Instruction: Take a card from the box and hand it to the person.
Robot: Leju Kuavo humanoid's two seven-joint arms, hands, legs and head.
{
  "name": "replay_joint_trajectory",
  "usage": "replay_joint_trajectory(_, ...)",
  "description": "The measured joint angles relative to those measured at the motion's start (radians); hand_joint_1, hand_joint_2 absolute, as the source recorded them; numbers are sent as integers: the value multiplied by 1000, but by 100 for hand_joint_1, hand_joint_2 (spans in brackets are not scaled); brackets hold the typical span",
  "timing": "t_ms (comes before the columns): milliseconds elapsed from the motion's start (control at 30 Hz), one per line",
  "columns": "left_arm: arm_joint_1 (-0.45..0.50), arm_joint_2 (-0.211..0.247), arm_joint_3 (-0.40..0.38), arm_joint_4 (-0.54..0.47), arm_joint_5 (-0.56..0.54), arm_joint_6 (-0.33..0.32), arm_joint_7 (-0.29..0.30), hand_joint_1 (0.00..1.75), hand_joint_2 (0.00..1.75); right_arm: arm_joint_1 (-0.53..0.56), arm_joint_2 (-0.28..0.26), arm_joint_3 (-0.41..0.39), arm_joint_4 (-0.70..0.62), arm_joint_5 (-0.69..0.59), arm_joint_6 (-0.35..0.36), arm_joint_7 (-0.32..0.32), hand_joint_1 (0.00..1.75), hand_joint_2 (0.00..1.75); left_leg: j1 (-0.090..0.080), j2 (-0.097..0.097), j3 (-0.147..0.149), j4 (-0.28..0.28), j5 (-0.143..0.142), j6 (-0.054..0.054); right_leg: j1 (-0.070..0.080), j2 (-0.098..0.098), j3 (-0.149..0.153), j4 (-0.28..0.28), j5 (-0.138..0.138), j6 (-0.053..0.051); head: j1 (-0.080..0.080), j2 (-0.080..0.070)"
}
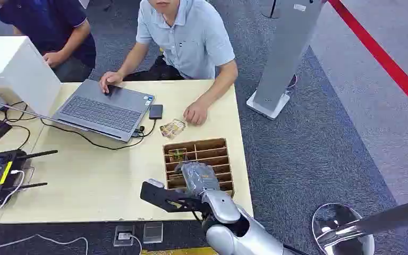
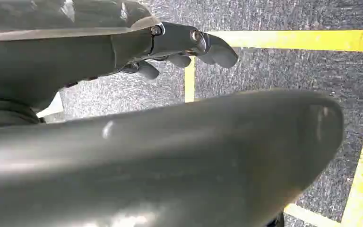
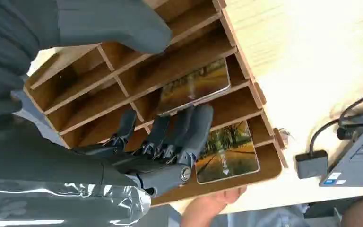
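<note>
Right fingers (image 3: 189, 127): reaching down into the box, spread apart, tips lying against a card's edge; whether they are gripping it I cannot tell.
Right hand (image 1: 197, 178): hovering over the box, lower centre of the head view.
Cards: one card (image 3: 194, 86) is leaning tilted in a slot, glossy, showing a path among autumn trees; a second card (image 3: 227, 151) with the same picture is lying past an empty slot, further toward the person.
Box (image 1: 210, 152): wooden, split into rows of slots, sitting on the surface's right edge.
Left hand (image 2: 179, 47): hanging over grey carpet with yellow lines, fingers loosely curled, holding nothing.
Person (image 1: 191, 37): sitting at the surface's far side, one hand (image 1: 195, 112) resting beside another card (image 1: 172, 128) on the surface (image 1: 95, 175).
</note>
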Motion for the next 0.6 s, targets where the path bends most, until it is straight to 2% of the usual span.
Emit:
replay_joint_trajectory(267, 0, 0, 0, 0, 0, 0, 0, 0, 0, 0, 0, 1, 1, 0, 0, 0, 70, 175, 0, 0, 0, 0, 0, 0, 0, 0, 0, 0, 0, 0, 0, 0)
replay_joint_trajectory(600, 0, 0, 0, 0, 0, 0, 0, 0, 0, 0, 0, 3, 2, -2, -1, 0, 75, 175, 0, 0, 0, 0, 0, 0, 0, 0, 0, 0, 0, 0, 0, 0)
